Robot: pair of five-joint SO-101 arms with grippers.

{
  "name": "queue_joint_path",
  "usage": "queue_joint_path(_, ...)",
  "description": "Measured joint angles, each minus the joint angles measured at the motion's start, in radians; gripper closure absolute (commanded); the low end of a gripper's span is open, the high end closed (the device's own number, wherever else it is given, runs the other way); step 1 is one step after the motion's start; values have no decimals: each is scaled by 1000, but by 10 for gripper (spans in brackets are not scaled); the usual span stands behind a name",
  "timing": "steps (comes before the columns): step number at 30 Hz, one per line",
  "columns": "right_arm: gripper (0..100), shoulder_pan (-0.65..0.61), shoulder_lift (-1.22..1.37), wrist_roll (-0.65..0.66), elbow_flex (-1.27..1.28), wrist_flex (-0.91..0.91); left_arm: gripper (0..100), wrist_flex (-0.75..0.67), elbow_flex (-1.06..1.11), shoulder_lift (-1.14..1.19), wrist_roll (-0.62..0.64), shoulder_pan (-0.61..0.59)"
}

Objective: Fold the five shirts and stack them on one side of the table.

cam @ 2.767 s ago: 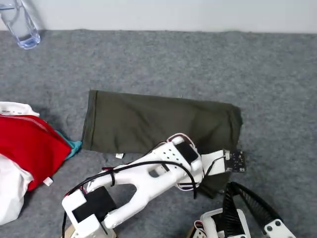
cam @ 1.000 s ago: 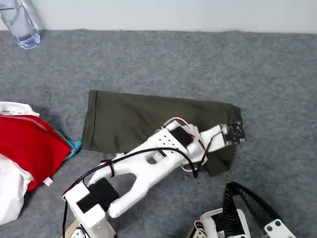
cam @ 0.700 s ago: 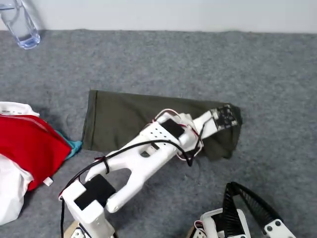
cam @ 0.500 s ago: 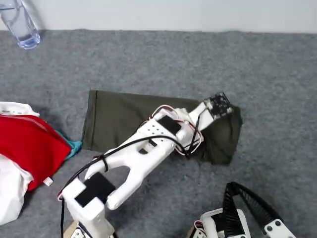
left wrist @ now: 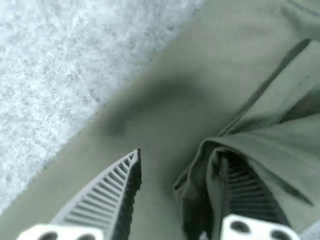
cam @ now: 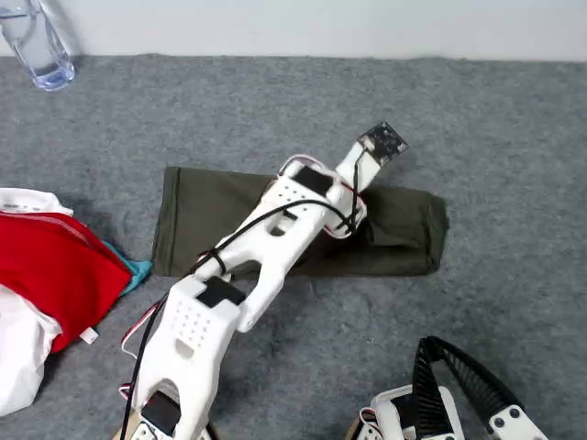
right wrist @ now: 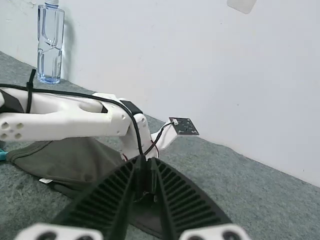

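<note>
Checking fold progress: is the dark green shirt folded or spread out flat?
Folded: the shirt lies as a narrow doubled band, with layered edges bunched around one finger of the left end effector.

The grey carpet-covered worktop (cam: 514,137) carries a dark olive cloth shirt (cam: 211,220), folded into a long band, directly under the left end effector (left wrist: 180,162). Well to the left of the end effector a red shirt (cam: 55,266), a white shirt (cam: 18,362) and a teal shirt (cam: 138,271) lie in one heap. Beyond them stands a clear plastic water bottle (cam: 37,46).
</note>
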Motion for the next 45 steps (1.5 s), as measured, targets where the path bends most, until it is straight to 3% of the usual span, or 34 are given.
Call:
queue_joint_path(9, 990, 0, 0, 0, 0, 0, 796, 245, -313, 100, 0, 0)
queue_joint_path(21, 990, 0, 0, 0, 0, 0, 799, 511, -549, 100, 0, -18)
queue_joint_path(24, 990, 0, 0, 0, 0, 0, 852, 624, -635, 100, 3, -17)
queue_joint_path(29, 990, 0, 0, 0, 0, 0, 922, 651, -595, 100, 18, -6)
queue_joint_path(35, 990, 0, 0, 0, 0, 5, 935, 651, -422, 98, 38, 38)
queue_joint_path(45, 990, 0, 0, 0, 0, 5, 934, 651, -350, 138, 69, -51)
